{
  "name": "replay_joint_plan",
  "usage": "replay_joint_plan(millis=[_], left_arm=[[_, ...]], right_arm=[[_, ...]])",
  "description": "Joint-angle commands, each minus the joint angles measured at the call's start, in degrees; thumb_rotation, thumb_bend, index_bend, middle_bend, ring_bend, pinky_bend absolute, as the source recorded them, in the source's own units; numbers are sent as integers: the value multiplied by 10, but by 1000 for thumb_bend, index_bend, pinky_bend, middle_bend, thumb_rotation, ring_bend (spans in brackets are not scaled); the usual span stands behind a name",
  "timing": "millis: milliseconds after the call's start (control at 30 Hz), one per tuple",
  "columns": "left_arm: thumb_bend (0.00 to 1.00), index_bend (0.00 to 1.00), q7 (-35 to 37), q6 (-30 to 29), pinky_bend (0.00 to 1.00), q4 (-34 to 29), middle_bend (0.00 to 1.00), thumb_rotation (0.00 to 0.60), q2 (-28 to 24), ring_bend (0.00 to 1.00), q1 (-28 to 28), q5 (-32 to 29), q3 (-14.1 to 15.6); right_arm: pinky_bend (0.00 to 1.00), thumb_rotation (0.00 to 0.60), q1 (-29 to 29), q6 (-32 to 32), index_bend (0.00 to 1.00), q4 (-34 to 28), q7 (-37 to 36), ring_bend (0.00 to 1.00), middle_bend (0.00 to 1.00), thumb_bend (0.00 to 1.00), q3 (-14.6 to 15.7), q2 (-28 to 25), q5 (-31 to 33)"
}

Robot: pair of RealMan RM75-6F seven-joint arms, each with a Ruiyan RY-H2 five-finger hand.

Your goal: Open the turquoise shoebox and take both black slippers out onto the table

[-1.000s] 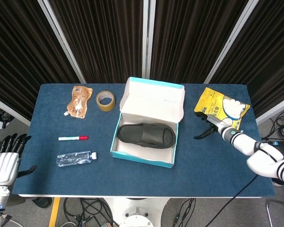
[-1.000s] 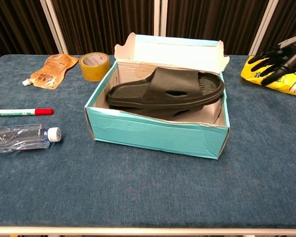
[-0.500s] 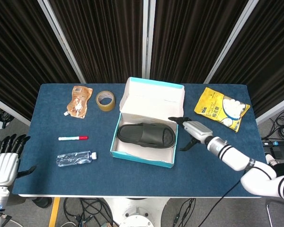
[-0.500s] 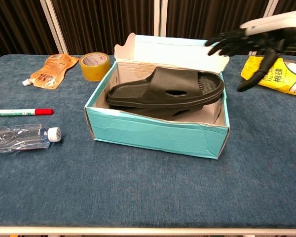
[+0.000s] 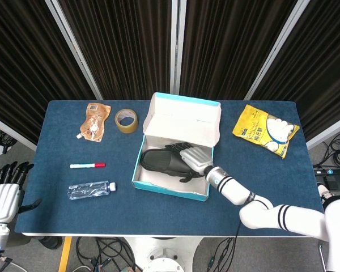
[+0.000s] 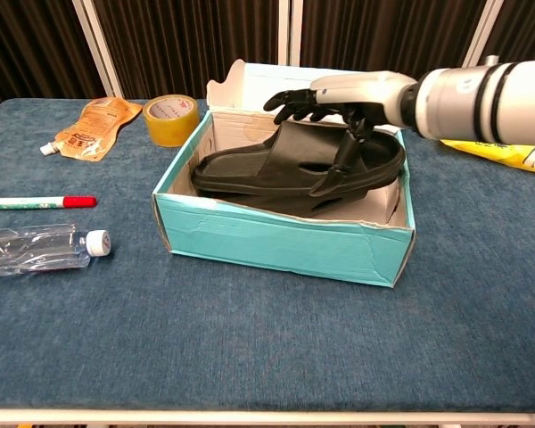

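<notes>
While the right robot hand (image 6: 339,102) spreads wide over the slipper (image 6: 276,160), much of the strap still shows; the second slipper is partly visible beneath it inside the box (image 6: 276,241).

Print shows on the yellow snack bag (image 5: 266,130) and orange pouch (image 5: 95,120), none of it readable

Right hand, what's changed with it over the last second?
The right hand swung from over the yellow bag leftward to the open shoebox, and its spread fingers now reach over the top slipper, not clearly gripping it. The slipper, shoebox and left hand stayed put.
</notes>
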State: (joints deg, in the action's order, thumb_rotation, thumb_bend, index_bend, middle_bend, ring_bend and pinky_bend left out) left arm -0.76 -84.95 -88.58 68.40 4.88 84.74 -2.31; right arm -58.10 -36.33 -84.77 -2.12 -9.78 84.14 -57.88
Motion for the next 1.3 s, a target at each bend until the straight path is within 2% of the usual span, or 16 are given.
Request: replay_joint_plan(millis=[33,100,167,233,333,533,700,867,967,1067,1300], left_arm=[[69,123,4,1,43,3,93,600,1,0,1,-1,-1],[70,123,7,3,43,4,93,600,1,0,1,-3,-1],[69,123,8,3,43,4,93,600,0,0,1,-2,-1],[69,123,9,2,42,5,93,600,0,0,1,-2,-2],[69,123,8,-1,42,5,93,600,0,0,-1,-2,-2],[69,123,2,-3,43,2,93,600,0,0,0,3,-1],[69,123,-6,-6,42,-8,93,600,-5,0,1,7,-2],[69,123,-16,-10,43,-18,93,600,-9,0,-1,9,-1],[69,123,-23,-13,42,-23,93,600,-9,0,-3,9,-1],[69,123,-26,-12,42,-27,93,600,-10,0,-3,8,-1],[69,123,-30,-12,43,-30,93,600,-13,0,-4,5,-1]], right_arm=[[293,600,-25,-35,22,35,77,84,146,192,0,44,55],[460,600,-28,-55,90,43,106,183,221,326,1,59,70],[576,600,-27,-76,162,46,125,254,277,413,1,69,72],[627,600,-20,-95,198,42,127,291,309,463,-2,72,59],[640,600,-3,-127,210,28,107,308,328,490,-8,62,17],[640,600,41,-161,212,-39,25,308,329,478,-10,-6,-82],[641,600,73,-165,213,-123,-75,308,323,472,9,-83,-186],[639,600,86,-174,214,-175,-148,308,322,466,39,-117,-286],[636,600,78,-147,219,-187,-158,308,322,463,61,-116,-315],[613,600,72,-126,219,-179,-139,308,322,461,76,-91,-326],[597,600,68,-111,210,-159,-105,305,322,459,90,-28,-336]])
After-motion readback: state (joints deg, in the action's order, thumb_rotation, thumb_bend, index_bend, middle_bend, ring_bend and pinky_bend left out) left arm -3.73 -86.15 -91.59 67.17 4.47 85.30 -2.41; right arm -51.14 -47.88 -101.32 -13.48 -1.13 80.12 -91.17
